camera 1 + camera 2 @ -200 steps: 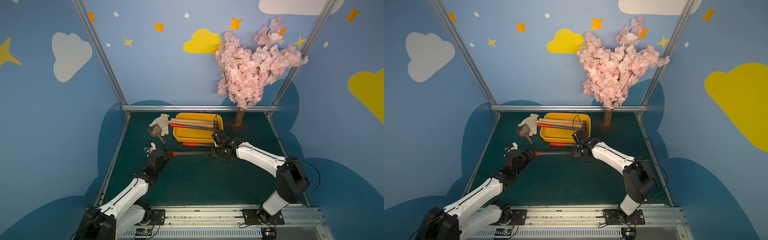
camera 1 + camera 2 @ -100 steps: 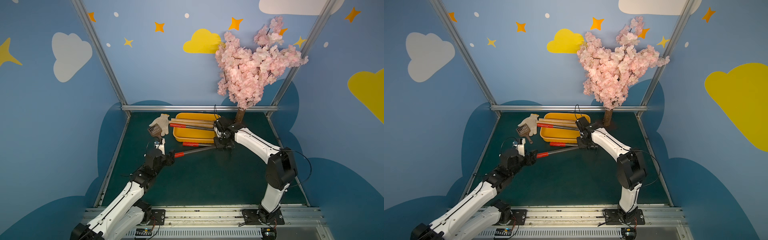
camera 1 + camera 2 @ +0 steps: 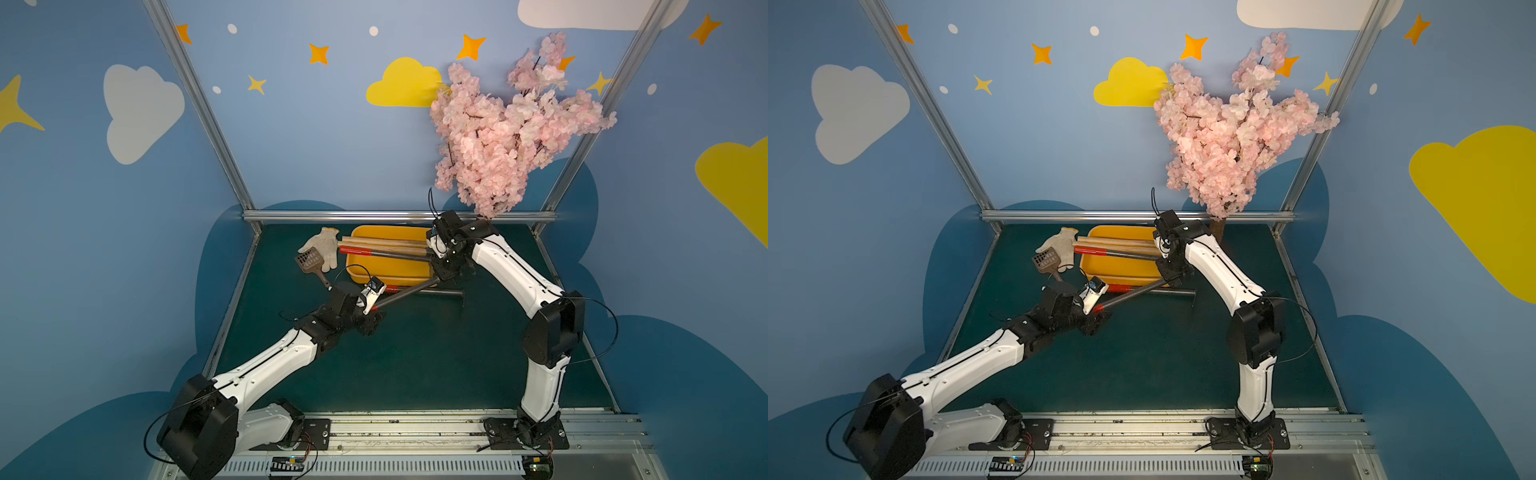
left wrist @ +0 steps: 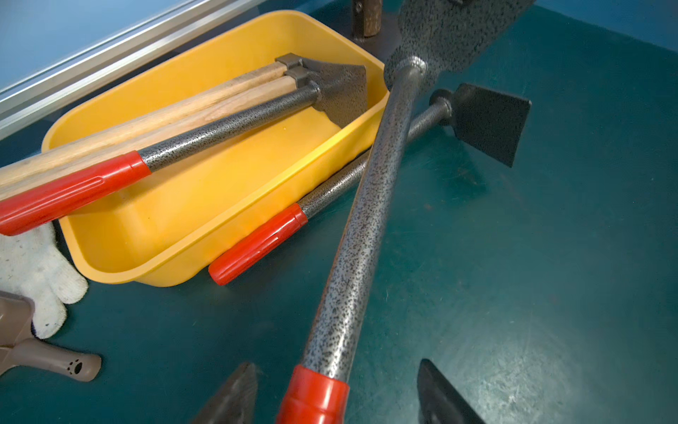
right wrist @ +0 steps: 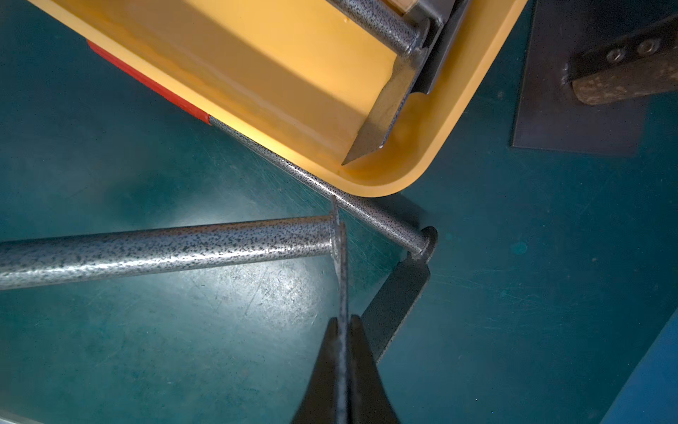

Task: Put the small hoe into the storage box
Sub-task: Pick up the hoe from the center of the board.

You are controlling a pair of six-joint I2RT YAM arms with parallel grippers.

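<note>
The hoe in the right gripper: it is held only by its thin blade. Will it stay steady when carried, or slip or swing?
Likely stiff: the hoe has a metal shaft fixed to its blade. It may pivot or slip, since the right gripper pinches only the thin blade's edge and the long shaft sticks far out.

The worktop (image 3: 415,365) is a dark green mat, scuffed and shiny in patches, bounded at the back by a metal rail (image 3: 374,215). The yellow-orange storage box (image 3: 374,272) sits flat on it near the rear. At the box's left end lies a white knit glove (image 3: 326,245), with a brown slotted scoop (image 3: 309,262) partly over it. A red-gripped hoe (image 4: 257,244) lies against the box's near wall. The dark base plate (image 5: 572,110) of a blossom tree (image 3: 511,137) rests off the box's right end
</note>
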